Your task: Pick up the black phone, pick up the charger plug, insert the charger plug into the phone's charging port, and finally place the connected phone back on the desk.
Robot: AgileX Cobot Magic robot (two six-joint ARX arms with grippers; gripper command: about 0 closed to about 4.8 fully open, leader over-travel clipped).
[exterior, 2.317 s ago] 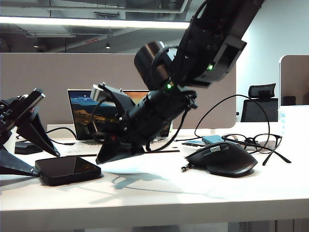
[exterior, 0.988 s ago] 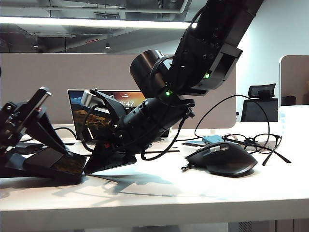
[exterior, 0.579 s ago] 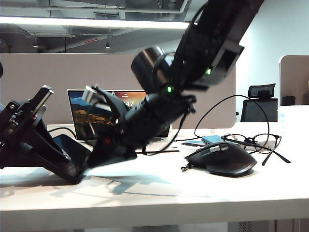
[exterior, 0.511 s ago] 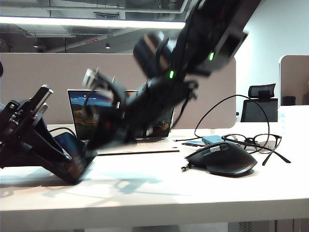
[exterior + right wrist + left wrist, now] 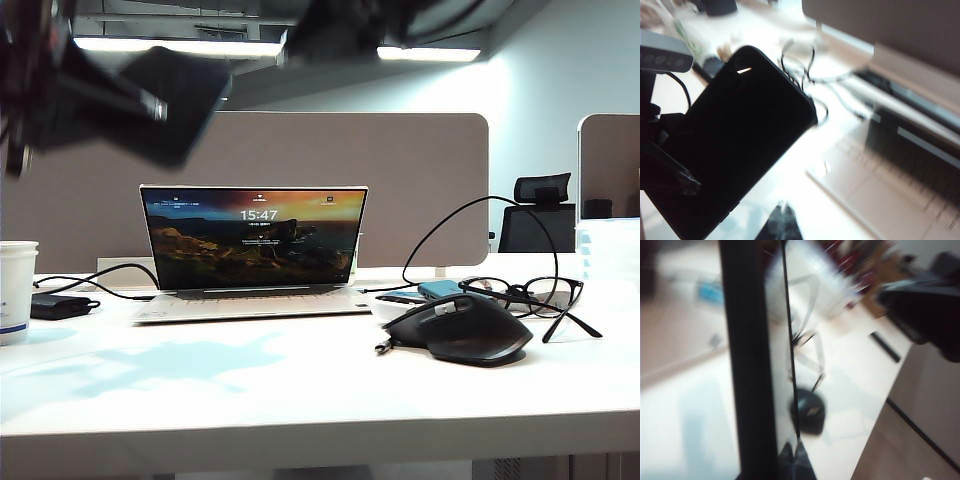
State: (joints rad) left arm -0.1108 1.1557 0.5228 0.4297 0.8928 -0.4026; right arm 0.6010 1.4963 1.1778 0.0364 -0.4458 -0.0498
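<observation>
My left gripper (image 5: 120, 100) is up at the top left of the exterior view, shut on the black phone (image 5: 175, 100), which hangs tilted high above the desk (image 5: 300, 385). The left wrist view shows the phone (image 5: 747, 365) edge-on, running away from the left gripper (image 5: 792, 452). In the right wrist view the phone (image 5: 740, 145) fills one side, close to my shut right gripper (image 5: 785, 212), which has nothing between its tips. A small cable end, apparently the charger plug (image 5: 382, 347), lies on the desk beside the mouse. The charging port cannot be made out.
An open laptop (image 5: 255, 245) stands at the back before the partition (image 5: 420, 160). A black mouse (image 5: 460, 328) and glasses (image 5: 525, 292) lie at the right, with a looping cable (image 5: 480, 200) behind. A white cup (image 5: 15, 290) and a power brick (image 5: 55, 305) are at the left.
The left gripper closed on the phone and lifted it from the desk to the top of the view. The right arm also rose off the desk, uncovering the laptop.
</observation>
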